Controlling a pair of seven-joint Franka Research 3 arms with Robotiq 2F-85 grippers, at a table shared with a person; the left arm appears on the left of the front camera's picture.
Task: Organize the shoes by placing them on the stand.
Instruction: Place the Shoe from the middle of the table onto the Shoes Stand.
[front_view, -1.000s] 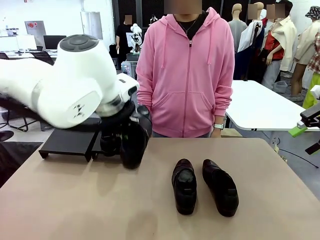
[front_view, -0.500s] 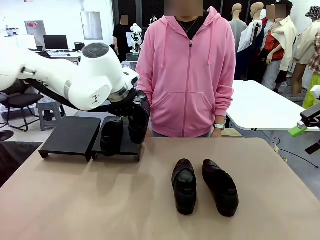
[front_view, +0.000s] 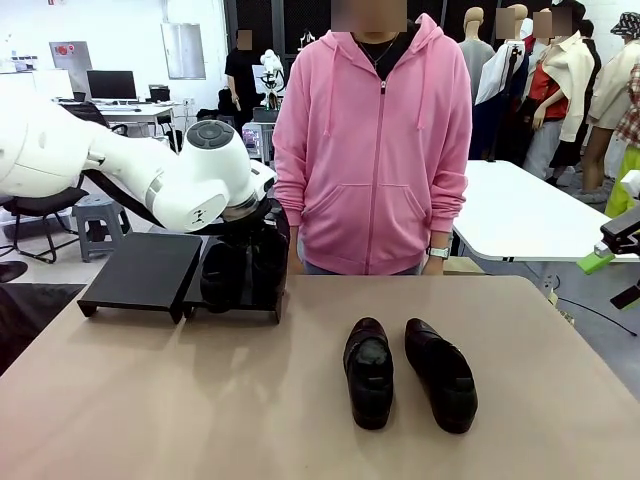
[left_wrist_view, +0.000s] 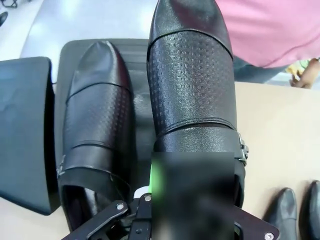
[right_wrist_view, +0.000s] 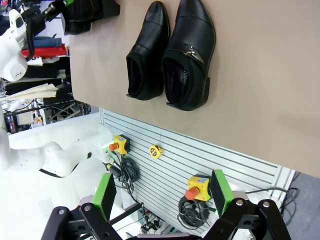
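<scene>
Front view: the stand (front_view: 140, 272) is seen at the far left of the table (front_view: 200, 400), and every place below is given from it. One placed shoe (front_view: 220, 277) lies on the stand's right panel. The left gripper (front_view: 262, 232) is lowered over that same panel with a held shoe (front_view: 270, 268) just right of the placed one. The stand's left panel is bare. A third shoe (front_view: 369, 372) and a fourth shoe (front_view: 441, 375) lie side by side on the table, well to the right of the stand and nearer the robot. A person (front_view: 375, 150) stands at the far edge, just right of the stand.

Left wrist view: the left gripper (left_wrist_view: 187, 202) is clamped on the heel end of the held shoe, whose toe points away, parallel to the placed shoe. Whether its sole rests on the stand cannot be told.

Right wrist view: the right gripper (right_wrist_view: 162, 190) is spread wide with nothing between its fingers, off the table and far from the stand.

One shoe is judged done and a second nearly so, with its release outstanding. The other pair is left, presumably for the bare panel.
</scene>
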